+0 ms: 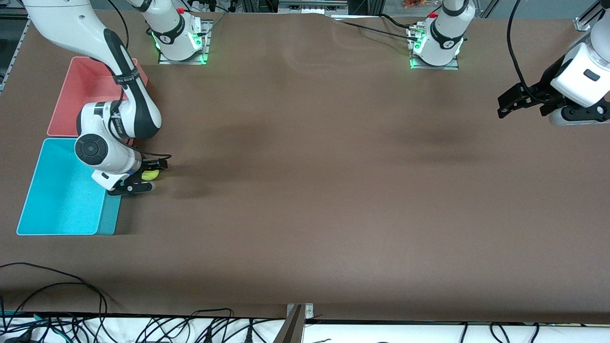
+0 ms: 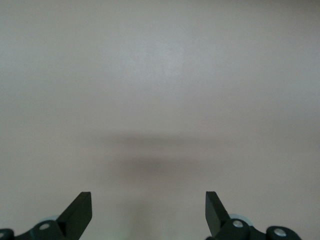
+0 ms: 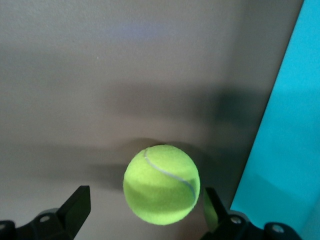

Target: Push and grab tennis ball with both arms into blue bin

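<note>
Yellow-green fuzzy tennis ball (image 3: pixel 161 184) is framed between the wide-spread fingers of the right gripper (image 1: pixel 141 177), just beside the cyan-blue rectangular plastic bin (image 1: pixel 62 190). Left gripper (image 2: pixel 149 212) is held wide, waiting over bare brown table (image 1: pixel 333 190).

A wide brown bench (image 1: pixel 305 190) filled nearly the whole front view, its matte surface lit evenly from above with soft dark shadows. Black cables (image 1: pixel 95 324) tangled along its white near edge. A pink bin (image 1: pixel 78 81) sat toward the right arm's end.
</note>
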Tool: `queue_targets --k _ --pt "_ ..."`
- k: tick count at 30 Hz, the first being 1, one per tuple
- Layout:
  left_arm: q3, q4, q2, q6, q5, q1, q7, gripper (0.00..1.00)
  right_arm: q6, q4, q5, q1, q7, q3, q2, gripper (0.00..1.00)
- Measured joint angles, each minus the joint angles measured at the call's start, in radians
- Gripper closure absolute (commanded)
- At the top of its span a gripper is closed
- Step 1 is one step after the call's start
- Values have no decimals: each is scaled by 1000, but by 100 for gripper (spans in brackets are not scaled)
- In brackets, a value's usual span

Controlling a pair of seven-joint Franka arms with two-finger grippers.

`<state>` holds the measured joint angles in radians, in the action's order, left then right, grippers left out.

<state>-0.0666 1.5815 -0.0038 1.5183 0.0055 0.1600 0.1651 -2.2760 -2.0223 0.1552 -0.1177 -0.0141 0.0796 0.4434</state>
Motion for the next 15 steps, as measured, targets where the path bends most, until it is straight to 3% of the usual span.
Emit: queue_targets --k 8,10,12,14,15 --pt "-11 2 -3 0 0 0 -2 0 -19 0 32 0 0 2 27 0" --pt "-11 2 -4 0 0 -1 -12 0 -32 0 41 0 0 6 37 6" --pt "-12 2 -5 0 0 -1 -40 0 -40 0 44 0 0 10 47 15" --pt "-13 2 -5 0 0 -1 -73 0 -46 0 45 0 0 13 54 32" --pt "-18 2 -5 0 0 -4 -108 0 -52 0 46 0 0 14 61 53"
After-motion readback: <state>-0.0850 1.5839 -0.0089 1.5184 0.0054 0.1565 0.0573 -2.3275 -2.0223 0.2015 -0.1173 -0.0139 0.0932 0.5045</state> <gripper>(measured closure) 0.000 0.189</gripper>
